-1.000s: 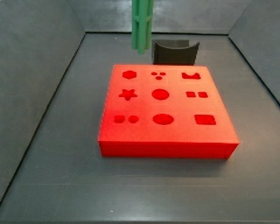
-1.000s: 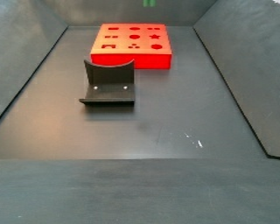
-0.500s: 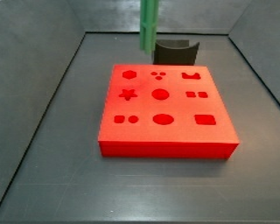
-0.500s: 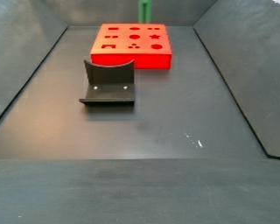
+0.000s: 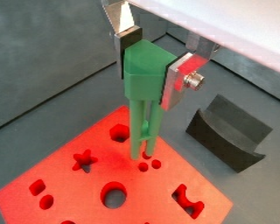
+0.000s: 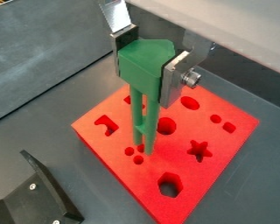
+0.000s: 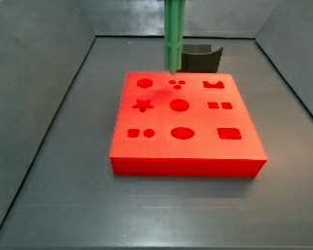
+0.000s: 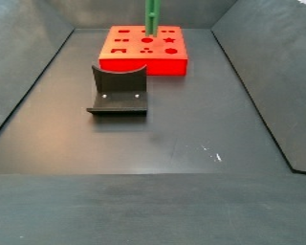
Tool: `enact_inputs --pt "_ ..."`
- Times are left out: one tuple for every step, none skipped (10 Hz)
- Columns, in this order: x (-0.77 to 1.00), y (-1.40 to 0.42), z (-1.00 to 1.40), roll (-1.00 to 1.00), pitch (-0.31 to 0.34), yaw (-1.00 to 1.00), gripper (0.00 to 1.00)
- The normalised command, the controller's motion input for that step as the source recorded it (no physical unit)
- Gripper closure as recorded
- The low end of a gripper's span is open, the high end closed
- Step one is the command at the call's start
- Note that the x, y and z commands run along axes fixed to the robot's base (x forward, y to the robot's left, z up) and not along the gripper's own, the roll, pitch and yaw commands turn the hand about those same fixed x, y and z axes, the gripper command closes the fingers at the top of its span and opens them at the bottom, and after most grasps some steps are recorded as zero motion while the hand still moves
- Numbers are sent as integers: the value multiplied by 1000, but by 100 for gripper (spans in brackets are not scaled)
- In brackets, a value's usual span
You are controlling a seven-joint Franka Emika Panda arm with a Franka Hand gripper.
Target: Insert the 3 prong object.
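Clamped between the two silver fingers (image 5: 129, 33) of the gripper (image 5: 154, 54), held upright above the far part of the red block (image 7: 186, 127), near the far edge of the desk: the 3 prong object (image 5: 145, 92). Hanging with the prong tips just over the three small holes (image 6: 139, 154), not yet seated as far as visible. Standing behind the block, toward the far right corner: the dark grey block (image 7: 196, 56). Likely risks: small sideways offset or twist, then prongs landing on the red surface, jamming, slipping inside the grasp.
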Motion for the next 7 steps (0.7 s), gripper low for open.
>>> enact_inputs --pt "0 0 -220 224 -106 -114 100" --pt "97 40 -263 177 -83 -146 100" --pt "240 89 -309 0 -104 -191 100" --pt "337 97 -234 0 -109 -169 100" --pt "231 91 -194 0 -80 -137 100" --pt "0 29 -74 0 0 -23 100" --pt "0 0 -200 0 0 -17 100"
